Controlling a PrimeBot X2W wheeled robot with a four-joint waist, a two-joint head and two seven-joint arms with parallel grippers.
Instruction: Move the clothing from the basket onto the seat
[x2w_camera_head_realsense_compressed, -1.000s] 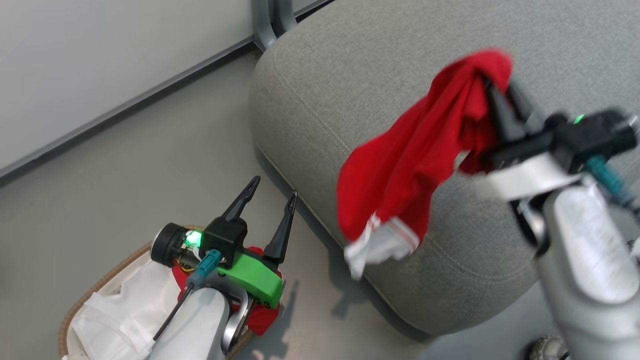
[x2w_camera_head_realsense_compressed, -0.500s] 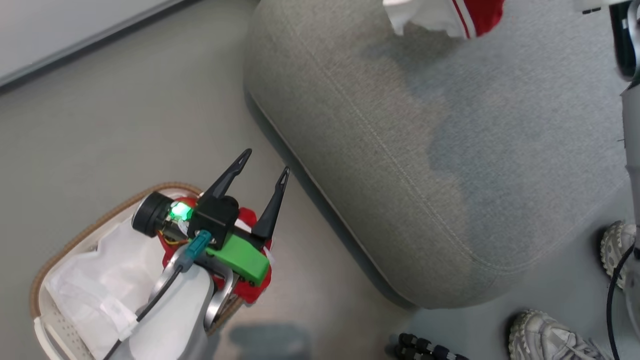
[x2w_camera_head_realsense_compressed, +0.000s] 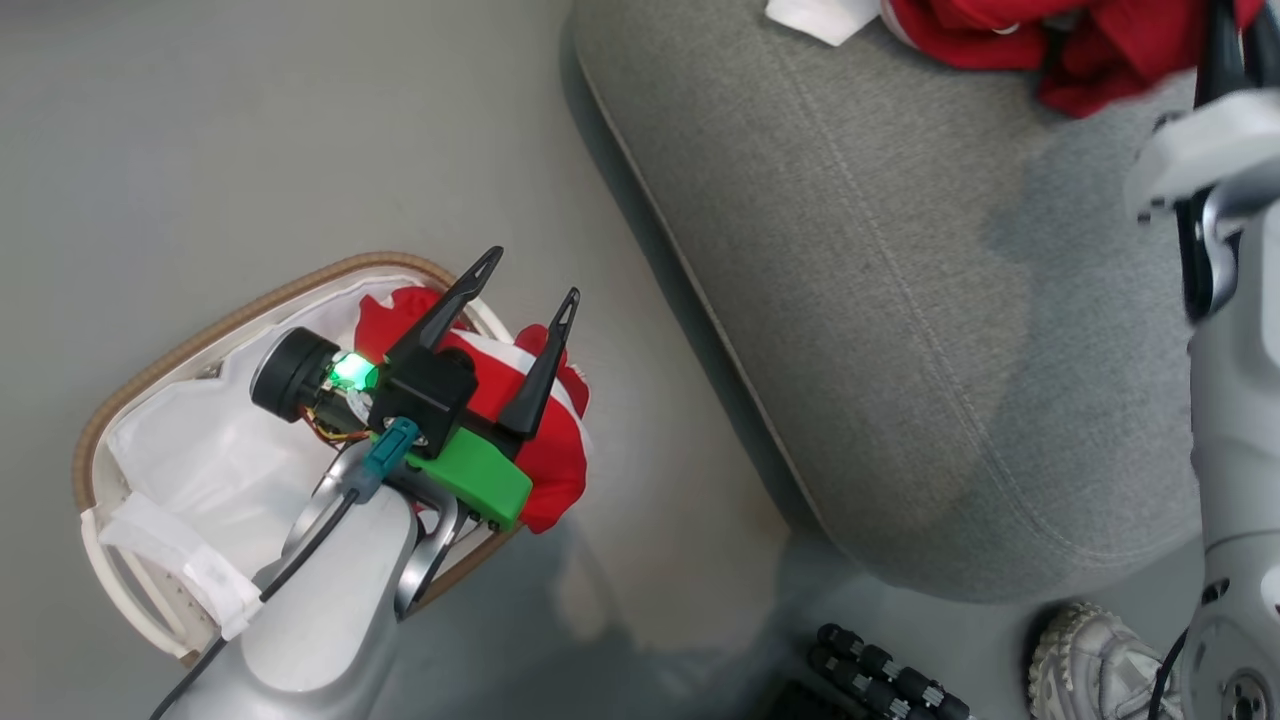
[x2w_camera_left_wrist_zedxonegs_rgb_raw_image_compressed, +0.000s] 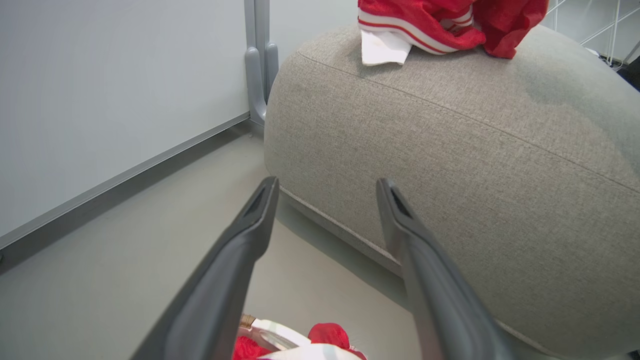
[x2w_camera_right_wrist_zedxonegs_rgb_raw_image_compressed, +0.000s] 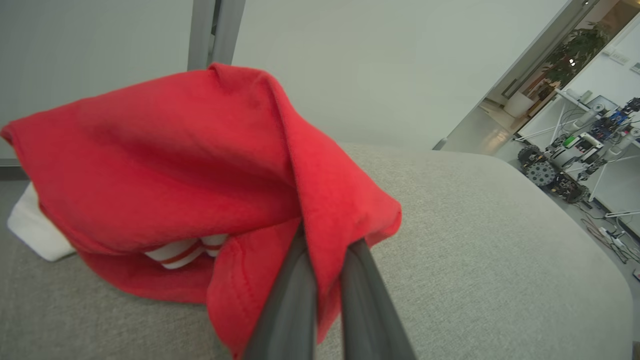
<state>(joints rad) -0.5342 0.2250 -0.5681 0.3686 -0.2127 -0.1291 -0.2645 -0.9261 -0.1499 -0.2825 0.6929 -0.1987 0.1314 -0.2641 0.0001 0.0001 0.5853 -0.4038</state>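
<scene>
1. The right gripper (x2w_camera_right_wrist_zedxonegs_rgb_raw_image_compressed: 324, 240) has its two long dark fingers pressed together, pinching a fold of a bright red soft-fabric garment (x2w_camera_right_wrist_zedxonegs_rgb_raw_image_compressed: 165, 165) with white stripes and white trim.
2. The garment bunches ahead of and to the left of those fingers. Its lower folds rest on the large grey fabric-upholstered seat (x2w_camera_right_wrist_zedxonegs_rgb_raw_image_compressed: 475, 240) under the gripper, and a white edge pokes out at the far left.
3. The left gripper (x2w_camera_head_realsense_compressed: 535, 275) has its fingers spread wide with nothing between them. It hangs above one end of the oval cream-white plastic basket (x2w_camera_head_realsense_compressed: 200, 335) with a brown woven rim.
4. Directly under that gripper a second red garment (x2w_camera_head_realsense_compressed: 555, 460) with a white stripe lies in the basket, spilling over the rim on the side nearest the seat.
5. Behind the gripper's wrist, a crumpled white lining (x2w_camera_head_realsense_compressed: 190, 470) covers the rest of the basket.
6. Ahead of the left fingertips comes a strip of grey floor (x2w_camera_left_wrist_zedxonegs_rgb_raw_image_compressed: 150, 250), then the seat's rounded side, well apart from the basket.
7. On the floor by the seat's near corner, below the right arm, is a pale sneaker (x2w_camera_head_realsense_compressed: 1085, 660).
</scene>
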